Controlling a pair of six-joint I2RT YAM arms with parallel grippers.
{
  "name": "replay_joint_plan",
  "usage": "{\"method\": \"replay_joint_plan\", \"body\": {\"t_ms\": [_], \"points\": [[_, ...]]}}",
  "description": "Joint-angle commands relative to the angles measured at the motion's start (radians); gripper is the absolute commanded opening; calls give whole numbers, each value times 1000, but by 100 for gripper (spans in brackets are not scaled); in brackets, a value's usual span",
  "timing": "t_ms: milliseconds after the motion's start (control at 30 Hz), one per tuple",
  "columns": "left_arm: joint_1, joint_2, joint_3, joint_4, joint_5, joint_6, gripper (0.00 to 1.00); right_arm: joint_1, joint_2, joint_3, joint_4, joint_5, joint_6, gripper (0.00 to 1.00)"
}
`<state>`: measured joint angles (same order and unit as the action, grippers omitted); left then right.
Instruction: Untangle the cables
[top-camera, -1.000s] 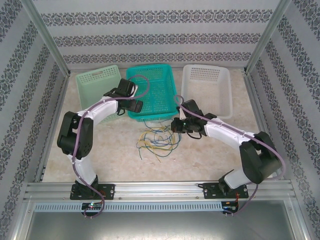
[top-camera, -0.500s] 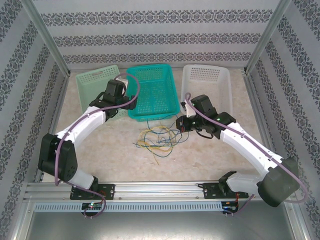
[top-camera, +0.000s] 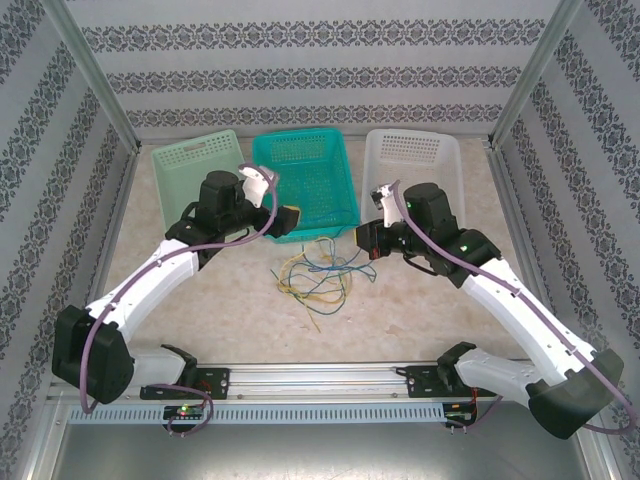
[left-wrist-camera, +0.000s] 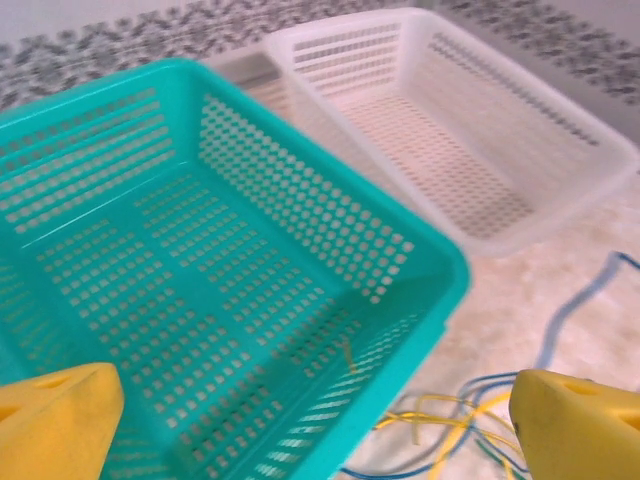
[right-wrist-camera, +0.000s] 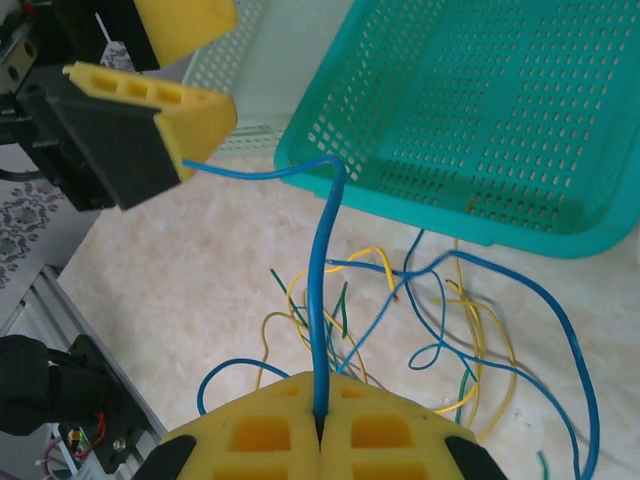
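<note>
- Blue cable (right-wrist-camera: 320, 300) is pinched between the fully closed fingertips of the right end effector (right-wrist-camera: 320, 428). It rises from them and bends over toward the left end effector (right-wrist-camera: 218, 68).
- The left end effector is spread wide and holds nothing. Its fingers (left-wrist-camera: 55, 420) frame the near corner of the teal basket (left-wrist-camera: 250, 260).
- The cables (top-camera: 315, 272) lie in a loose yellow, blue and green tangle mid-counter, just on the near side of the teal basket. Only the gripped blue strand is lifted off it.
- Over the last second the left arm has unfolded, bringing its end effector from above the basket's left rim to the near corner, where it faces the right one.
- The right end effector has drawn back toward the white basket (top-camera: 440, 165), taking the blue strand with it.
- This looks like the set-up for a two-handed pull or a handover of the blue cable. One strand is partly freed and the rest is still knotted, so the task seems to be at an early stage.
</note>
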<state>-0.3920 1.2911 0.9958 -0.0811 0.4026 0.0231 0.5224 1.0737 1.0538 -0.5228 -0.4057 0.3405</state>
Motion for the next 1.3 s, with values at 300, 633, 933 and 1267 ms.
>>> {"method": "replay_joint_plan", "body": {"t_ms": [300,633,933,1267], "points": [[-82,17,82,-49,233,102,97,-122,14,17,175,-111,129,0],[-151,89,143,-64,370,84,95,-182,33,-42,377,-219,331,0],[-168,129,111,8,321,23,86,-200,29,-97,538,-254,465,0],[-168,190,132,-21,186,-65,13,-250,-78,-126,492,-140,460,0]]}}
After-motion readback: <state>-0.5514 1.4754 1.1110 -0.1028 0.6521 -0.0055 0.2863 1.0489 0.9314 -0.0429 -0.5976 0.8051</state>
